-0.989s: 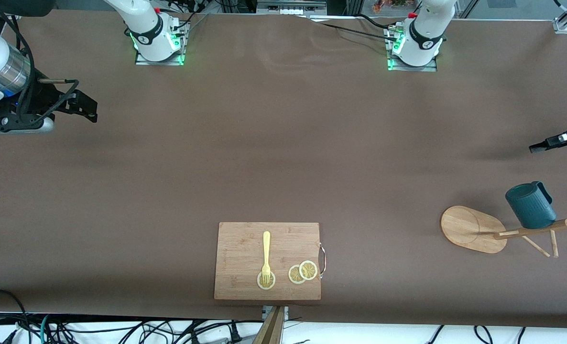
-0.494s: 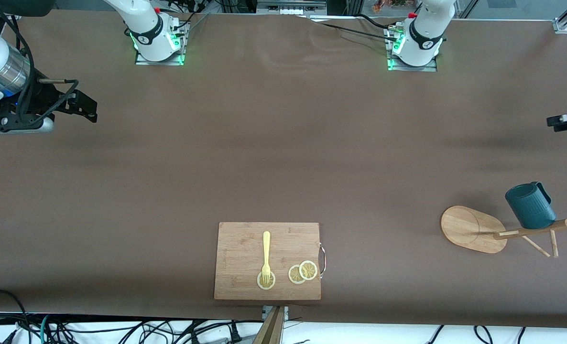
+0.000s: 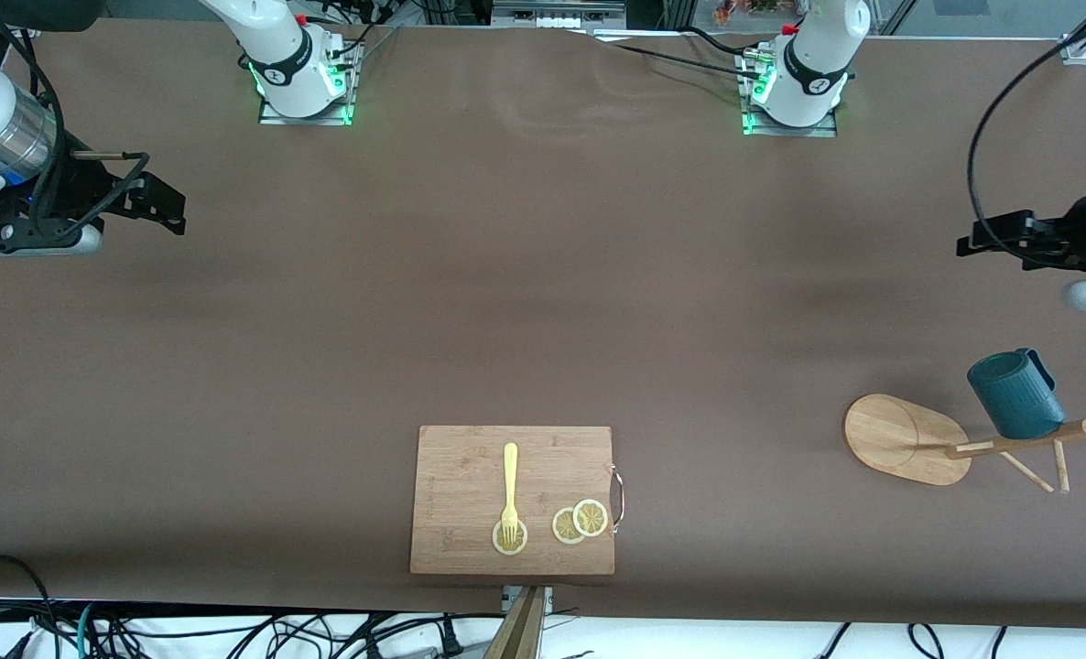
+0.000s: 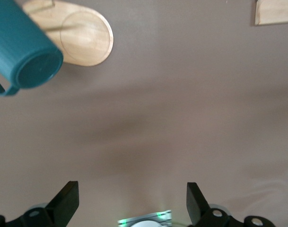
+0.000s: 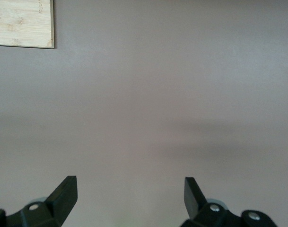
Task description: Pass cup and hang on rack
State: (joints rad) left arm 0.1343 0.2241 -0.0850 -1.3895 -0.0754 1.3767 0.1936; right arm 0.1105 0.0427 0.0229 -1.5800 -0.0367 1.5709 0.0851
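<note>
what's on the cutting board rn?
On the cutting board: a yellow fork with its tines on one lemon slice, plus two overlapping lemon slices near the board's metal handle. The part of that slice under the tines is hidden.

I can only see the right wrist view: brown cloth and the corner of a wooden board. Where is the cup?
Observer: The cup hangs on a peg of the rack, at the left arm's end of the table.
Visitor: Is anything gripping it?
Observer: No. The left tool is open, up over bare table, apart from the cup.
Visitor: And where is the arm that carries my camera?
Observer: The right tool waits, open, over the right arm's end of the table.
</note>
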